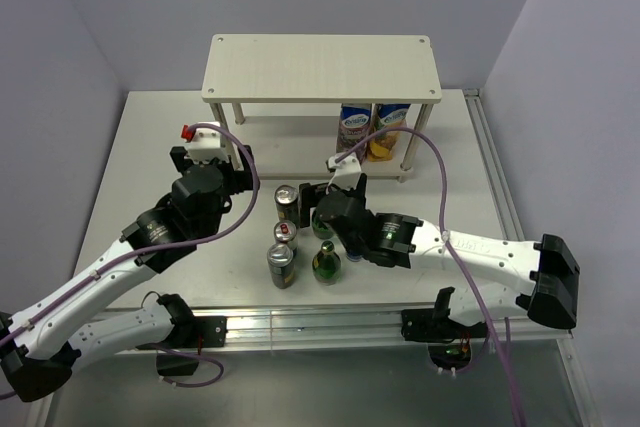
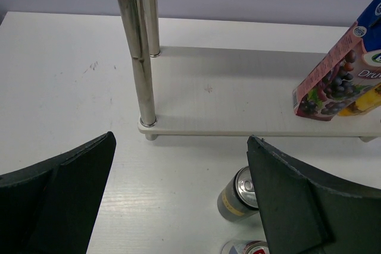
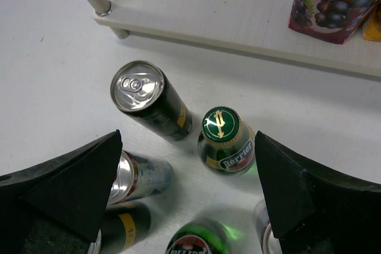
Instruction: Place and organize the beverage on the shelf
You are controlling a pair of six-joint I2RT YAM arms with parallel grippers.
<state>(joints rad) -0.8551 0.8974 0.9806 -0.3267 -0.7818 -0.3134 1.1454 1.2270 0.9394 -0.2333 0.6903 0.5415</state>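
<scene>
The shelf (image 1: 320, 67) stands at the back of the table. The beverages stand in a cluster in front of it: a dark can (image 1: 286, 202), a blue-red can (image 1: 283, 235), another can (image 1: 281, 265) and a green bottle (image 1: 326, 262). My right gripper (image 1: 330, 209) hovers open over the cluster. In the right wrist view the right gripper (image 3: 187, 147) frames a green-capped green bottle (image 3: 223, 132), a dark can (image 3: 149, 99) and a silver blue-red can (image 3: 140, 176). A second green bottle (image 3: 199, 239) shows at the bottom edge. My left gripper (image 1: 212, 159) is open and empty by the shelf's left front leg (image 2: 136, 57).
Two juice cartons (image 1: 372, 129) stand on the right of the shelf's lower board (image 2: 238, 105). In the left wrist view the left gripper (image 2: 180, 147) faces that board, with a dark can (image 2: 238, 194) beside its right finger. White walls close in the table's sides.
</scene>
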